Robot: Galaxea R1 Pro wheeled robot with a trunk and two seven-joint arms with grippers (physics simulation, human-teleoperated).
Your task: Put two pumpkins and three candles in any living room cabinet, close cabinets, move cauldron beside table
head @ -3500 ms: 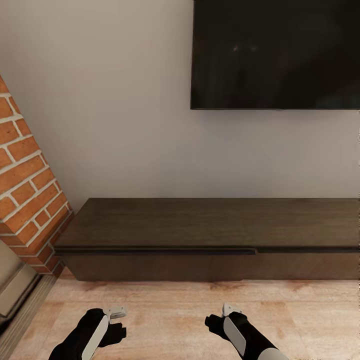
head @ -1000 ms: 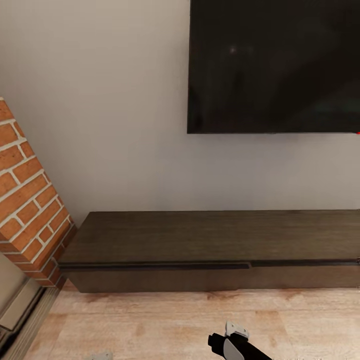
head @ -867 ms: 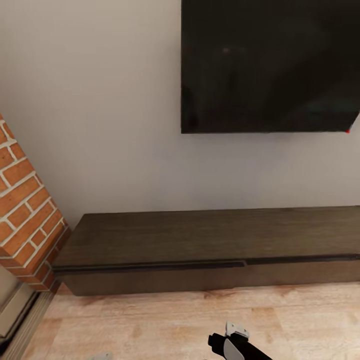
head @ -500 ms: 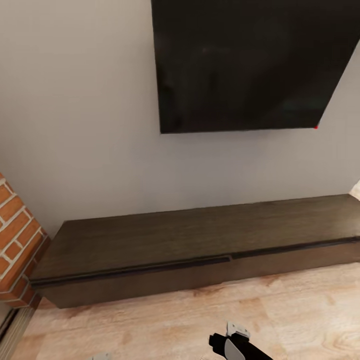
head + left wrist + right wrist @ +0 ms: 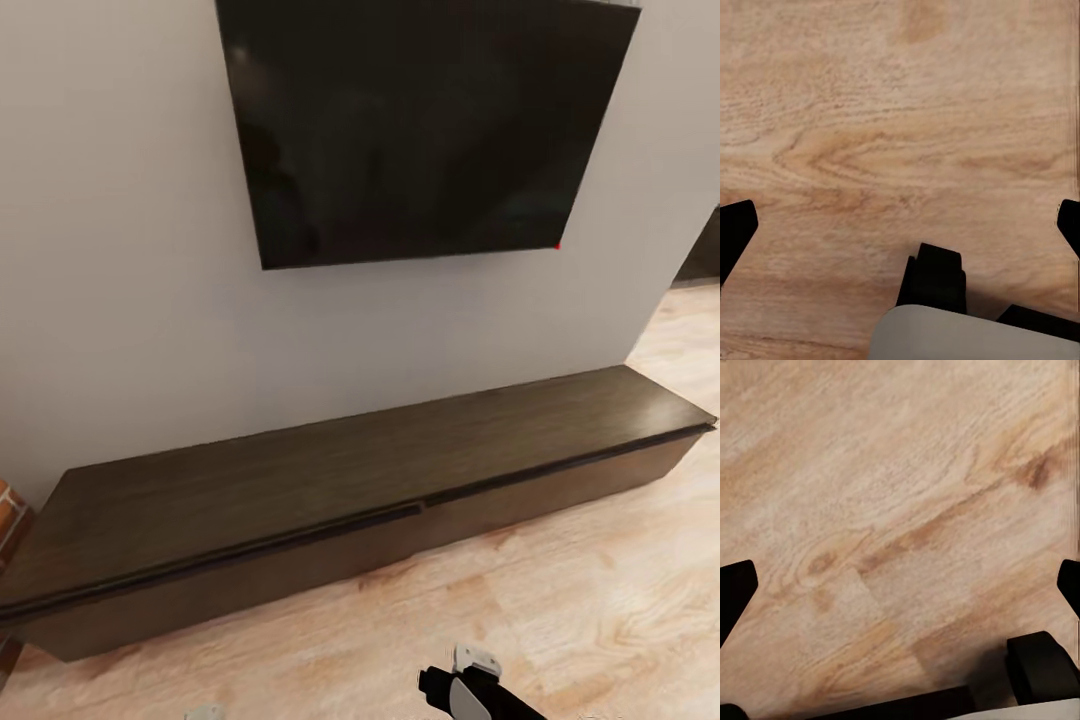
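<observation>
Directly ahead, the cabinet (image 5: 340,490) is seen as a long, low, dark brown unit set against the pale wall on the wooden floor (image 5: 560,620); its flat fronts are all shut, and its top is bare; a black television (image 5: 420,125) is mounted on the wall above it; a sliver of brick (image 5: 10,505) is glimpsed at the cabinet's left end. Both grippers are held above the floorboards: the left gripper (image 5: 900,221) is spread wide, nothing between its fingertips (image 5: 733,229); the right gripper (image 5: 900,581) is likewise spread and empty, its wrist caught low in the head view.
</observation>
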